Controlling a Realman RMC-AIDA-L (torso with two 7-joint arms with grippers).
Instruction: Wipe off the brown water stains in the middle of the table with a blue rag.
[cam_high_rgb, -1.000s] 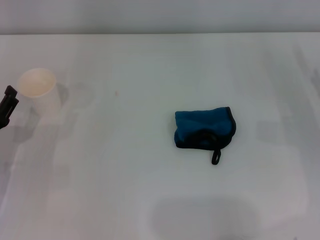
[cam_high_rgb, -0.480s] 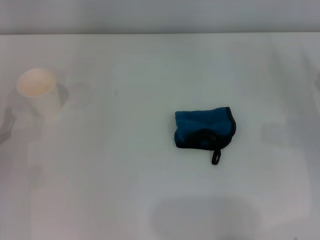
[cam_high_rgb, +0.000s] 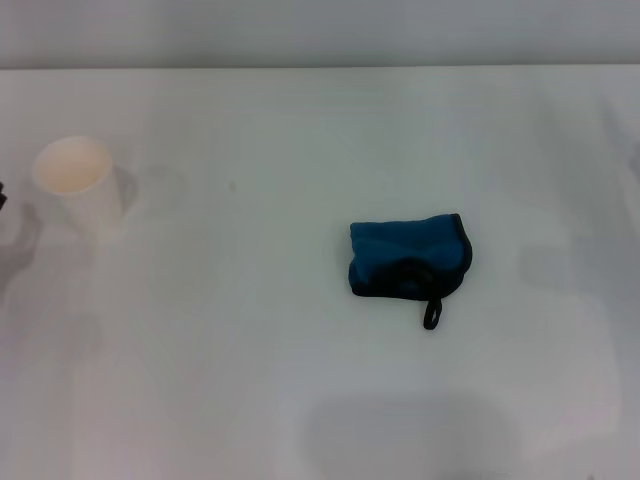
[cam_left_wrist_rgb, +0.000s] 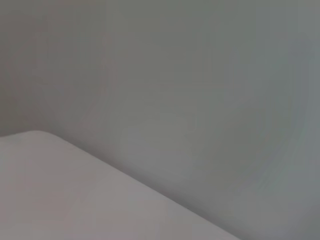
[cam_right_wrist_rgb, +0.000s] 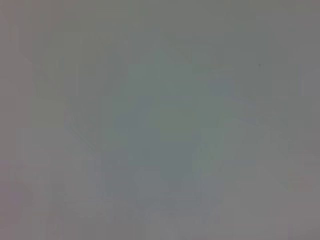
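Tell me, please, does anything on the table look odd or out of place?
No brown stain shows on the table. The rag lies crumpled near the middle, untouched, its loop trailing toward the robot. A cup stands upright at the far left. Nothing is spilled.

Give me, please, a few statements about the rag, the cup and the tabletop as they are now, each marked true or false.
1. The blue rag lies bunched on the table, with no gripper holding it. True.
2. A white paper cup stands upright at the table's left. True.
3. The cup stands on the rag. False: they are well apart.
4. A brown blotch shows mid-table. False: no stain is visible there.
5. The rag's black loop points toward the near edge. True.
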